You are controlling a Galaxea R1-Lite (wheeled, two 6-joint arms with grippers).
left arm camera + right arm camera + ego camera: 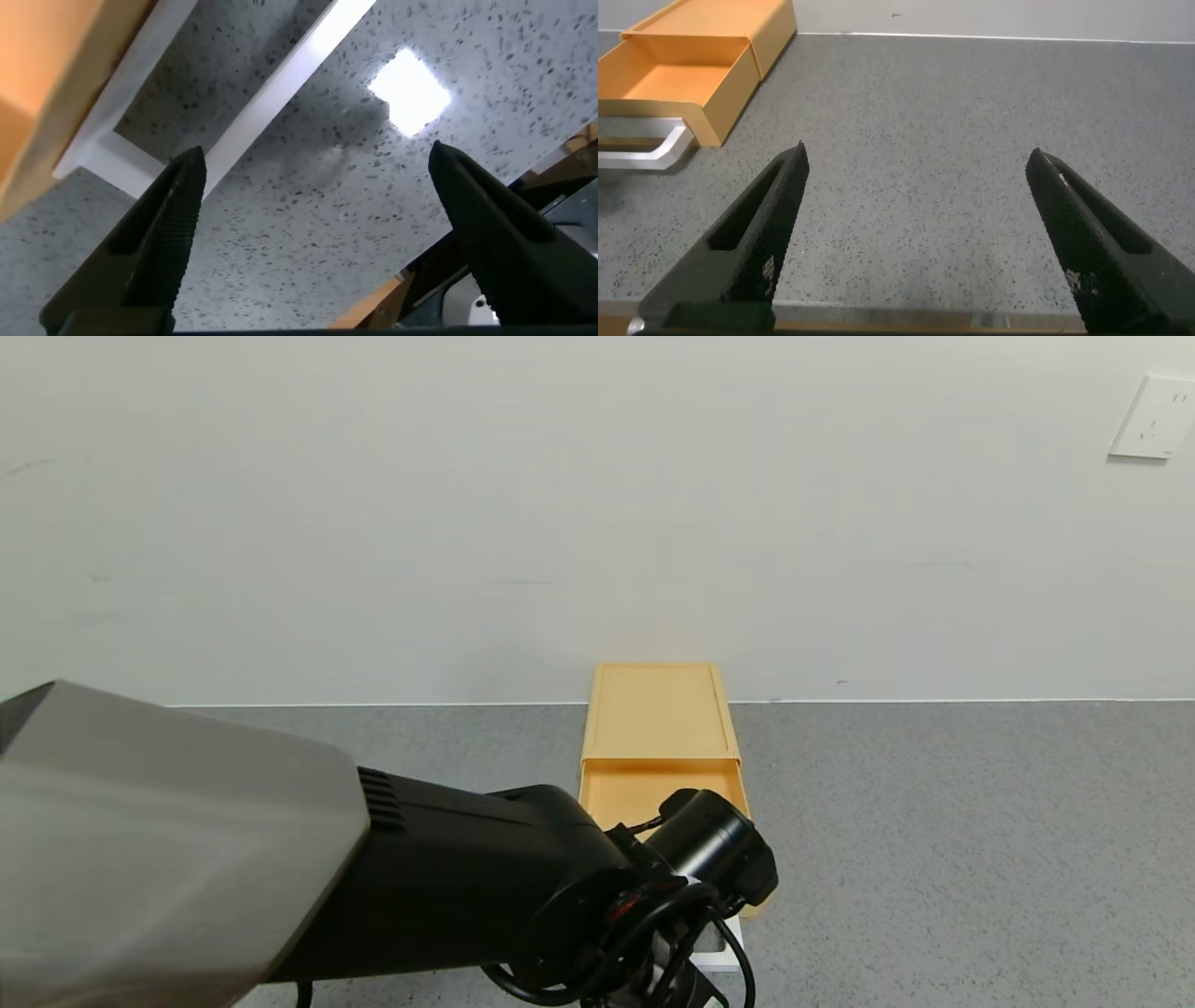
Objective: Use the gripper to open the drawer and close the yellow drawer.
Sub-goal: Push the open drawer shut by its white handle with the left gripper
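Note:
The yellow drawer (624, 795) stands pulled out of its flat yellow case (658, 709) at the back of the grey counter. Its white loop handle (724, 954) shows just under my left arm's tip (714, 845), which hides the fingers in the head view. In the left wrist view my left gripper (313, 159) is open; the handle's bar (271, 89) runs past one fingertip, and only counter shows between the fingers. My right gripper (915, 159) is open and empty over bare counter, well off to the side of the drawer (673, 79) and handle (645, 154).
The grey speckled counter (934, 859) runs to a white wall with a socket (1153, 415) at the upper right. The counter's wooden front edge (392, 299) shows in the left wrist view. My left arm's grey and black body fills the lower left of the head view.

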